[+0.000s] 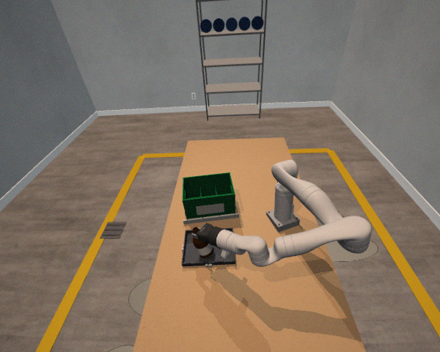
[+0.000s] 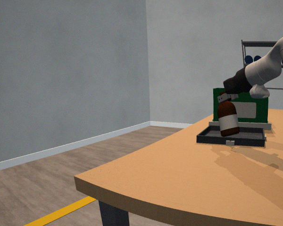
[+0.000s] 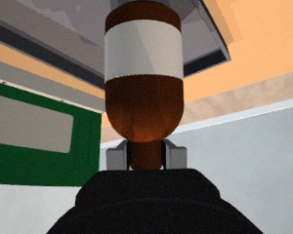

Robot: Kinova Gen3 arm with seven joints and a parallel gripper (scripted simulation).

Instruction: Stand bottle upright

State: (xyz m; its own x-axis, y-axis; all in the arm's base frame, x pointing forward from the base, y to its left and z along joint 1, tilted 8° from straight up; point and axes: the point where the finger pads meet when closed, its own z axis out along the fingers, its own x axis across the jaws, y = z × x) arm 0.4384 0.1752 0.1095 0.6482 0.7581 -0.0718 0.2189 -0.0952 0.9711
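Right of the exterior view, a black claw point(image 1: 198, 235) point(image 2: 228, 97) point(image 3: 146, 149) grips the neck of a tilted brown rounded bottle point(image 1: 203, 248) point(image 2: 228, 120) point(image 3: 144, 83) (its white label shows no readable writing) over a shallow black rectangular tray point(image 1: 188, 261) point(image 2: 246, 141) point(image 3: 205, 64).
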